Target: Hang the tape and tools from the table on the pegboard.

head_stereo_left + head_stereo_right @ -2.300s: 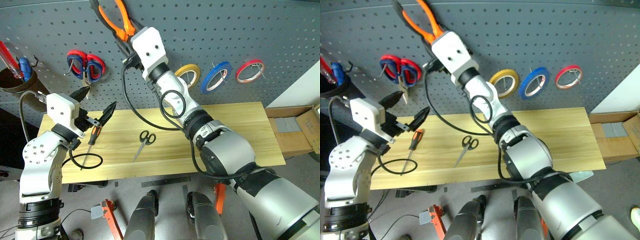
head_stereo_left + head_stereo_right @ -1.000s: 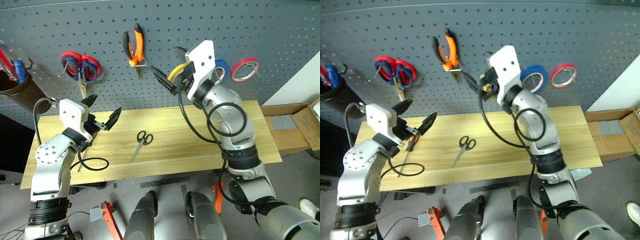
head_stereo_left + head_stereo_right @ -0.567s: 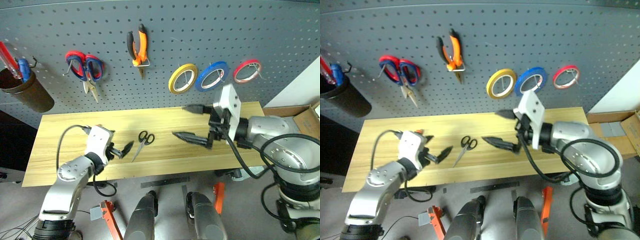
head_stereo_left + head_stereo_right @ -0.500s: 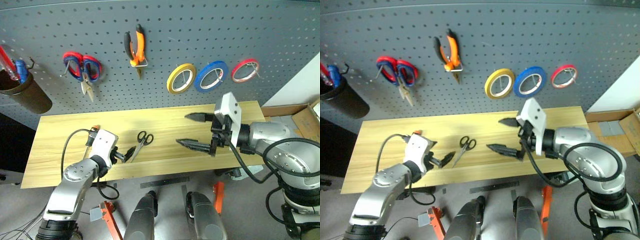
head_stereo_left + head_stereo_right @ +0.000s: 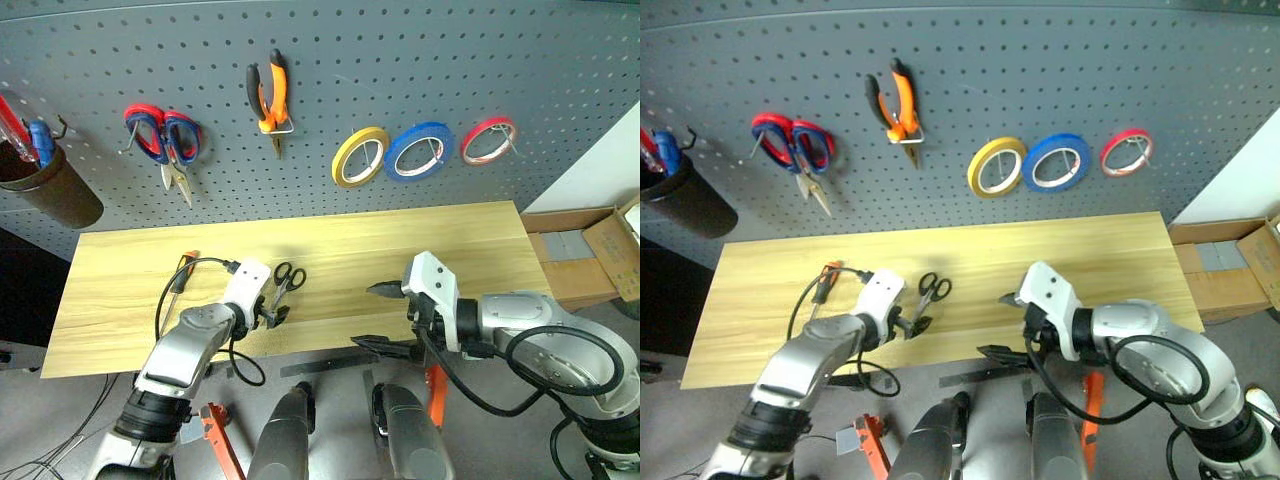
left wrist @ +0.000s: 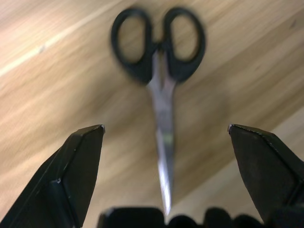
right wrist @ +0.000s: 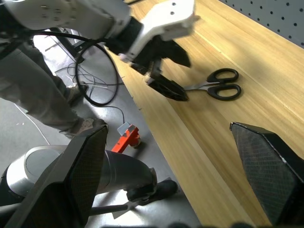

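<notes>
With the pliers (image 5: 270, 92) and blue tape (image 5: 419, 151) already on the pegboard (image 5: 400, 60), both arms have dropped to the counter (image 5: 480, 240). The left pincer (image 5: 274, 315), released wide, now straddles the blade tips of the black scissors (image 5: 283, 281) near the front edge, likely the next pickup. The right pincer (image 5: 378, 318), also released and empty, has pulled back off the counter's near edge. The left wrist view alone shows the blades centred between its fingers (image 6: 76, 171); the screwdriver (image 5: 181, 274) lies at left.
</notes>
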### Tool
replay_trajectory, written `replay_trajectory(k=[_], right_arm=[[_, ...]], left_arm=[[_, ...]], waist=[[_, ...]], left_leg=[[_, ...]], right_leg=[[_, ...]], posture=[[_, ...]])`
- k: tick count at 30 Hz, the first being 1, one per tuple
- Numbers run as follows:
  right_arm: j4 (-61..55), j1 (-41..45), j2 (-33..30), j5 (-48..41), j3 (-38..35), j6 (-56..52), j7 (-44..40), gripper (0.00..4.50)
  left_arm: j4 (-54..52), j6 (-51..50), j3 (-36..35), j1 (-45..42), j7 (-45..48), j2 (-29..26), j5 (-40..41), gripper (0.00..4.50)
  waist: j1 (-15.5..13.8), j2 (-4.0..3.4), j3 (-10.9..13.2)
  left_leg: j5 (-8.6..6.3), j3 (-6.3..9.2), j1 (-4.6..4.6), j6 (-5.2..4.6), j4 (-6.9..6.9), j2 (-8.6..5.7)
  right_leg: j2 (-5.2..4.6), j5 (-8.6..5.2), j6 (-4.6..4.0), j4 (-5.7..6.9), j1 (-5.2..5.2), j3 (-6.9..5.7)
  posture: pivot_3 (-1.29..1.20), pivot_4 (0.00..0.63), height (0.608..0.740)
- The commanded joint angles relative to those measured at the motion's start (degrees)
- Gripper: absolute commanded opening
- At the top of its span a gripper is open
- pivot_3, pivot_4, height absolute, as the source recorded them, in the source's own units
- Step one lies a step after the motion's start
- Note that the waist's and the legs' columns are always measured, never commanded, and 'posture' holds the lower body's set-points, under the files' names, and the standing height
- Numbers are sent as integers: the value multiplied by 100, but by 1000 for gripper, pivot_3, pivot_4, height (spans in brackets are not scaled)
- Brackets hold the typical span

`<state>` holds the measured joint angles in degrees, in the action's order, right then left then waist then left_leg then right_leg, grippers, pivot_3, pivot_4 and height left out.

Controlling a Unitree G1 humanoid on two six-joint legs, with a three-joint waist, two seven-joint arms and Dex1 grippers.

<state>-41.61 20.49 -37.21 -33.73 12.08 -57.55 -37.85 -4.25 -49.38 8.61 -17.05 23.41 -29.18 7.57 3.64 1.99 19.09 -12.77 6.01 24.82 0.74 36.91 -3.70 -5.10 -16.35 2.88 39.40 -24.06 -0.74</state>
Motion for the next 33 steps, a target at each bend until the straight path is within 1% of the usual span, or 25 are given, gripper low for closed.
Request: replay_trajectory(k=[1, 9, 14, 15, 16, 17, 22, 26, 27, 30, 31, 33], right_arm=[[-250, -40, -17, 32, -3, 145, 68, 4442], [-221, 5, -67, 218, 128, 314, 55, 4442], [-192, 85, -56, 295, 195, 367, 35, 4442], [-185, 111, -45, 303, 195, 360, 32, 4500], [-175, 140, -29, 310, 192, 350, 36, 4500], [-160, 173, -10, 318, 188, 344, 46, 4500], [52, 386, 34, 678, 230, 505, 251, 4500], [271, 485, 122, 1041, 223, 951, 372, 4500], [320, 482, 166, 1116, 220, 1157, 357, 4500], [430, 472, 204, 1400, 293, 1785, 201, 4500], [459, 482, 198, 1365, 300, 1775, 115, 4500], [453, 532, 210, 973, 203, 1476, -133, 4500]], left_arm=[[328, 153, 95, -38, 61, 17, -149, 4500], [906, 386, 200, -229, 88, 193, -367, 4500], [1037, 429, 245, -288, 168, 304, -440, 4500], [1027, 421, 244, -280, 178, 320, -437, 4123], [1014, 408, 236, -265, 189, 334, -430, 3952], [999, 404, 227, -244, 191, 341, -432, 3624], [950, 453, 81, -139, 143, 363, -415, 1850], [887, 635, -208, -11, 37, 414, -352, 399], [858, 691, -274, 36, 20, 415, -347, 113], [785, 795, -430, 151, 26, 427, -317, 113], [762, 834, -459, 187, 27, 416, -325, 113], [668, 985, -546, 288, 11, 386, -343, 113]], waist=[[26, 0, 0], [15, 0, 0], [17, -1, -1], [17, -1, -1], [18, -1, -1], [18, -1, -1], [33, -2, -2], [64, -2, -2], [72, -2, -2], [101, -2, -2], [105, -2, -2], [109, -2, -2]], left_leg=[[0, 0, 0, 0, -1, 1], [0, 3, 0, 0, 3, 1], [1, 3, -1, 1, 4, 1], [1, 3, -1, 1, 4, 1], [1, 3, -1, 1, 4, 1], [1, 3, -1, 1, 5, 1], [1, 3, -3, 1, 5, 1], [0, 3, -3, 1, 4, 1], [1, 2, -3, 1, 4, 1], [0, 1, -3, 1, 3, 1], [0, 1, -3, 1, 3, 1], [1, 0, -3, 1, 4, 1]], right_leg=[[0, 0, 0, 0, -1, 0], [-2, 0, 0, -1, 3, 4], [-2, 0, 0, 2, 3, 3], [-3, 0, 0, 2, 3, 4], [-3, 0, 1, 1, 4, 3], [-3, 1, 1, 1, 4, 4], [-3, 1, 1, 2, 4, 4], [-3, 1, 1, 1, 4, 4], [-3, 1, 1, 1, 3, 4], [-3, 1, 1, 0, 3, 4], [-3, 1, 1, 0, 3, 4], [-3, 1, 1, 1, 3, 3]], posture=[[-142, 358, 740], [-150, 357, 740], [-163, 356, 740], [-164, 356, 740], [-165, 356, 740], [-166, 355, 740], [-168, 355, 740], [-170, 355, 740], [-170, 354, 740], [-169, 352, 740], [-167, 351, 740], [-165, 349, 740]])
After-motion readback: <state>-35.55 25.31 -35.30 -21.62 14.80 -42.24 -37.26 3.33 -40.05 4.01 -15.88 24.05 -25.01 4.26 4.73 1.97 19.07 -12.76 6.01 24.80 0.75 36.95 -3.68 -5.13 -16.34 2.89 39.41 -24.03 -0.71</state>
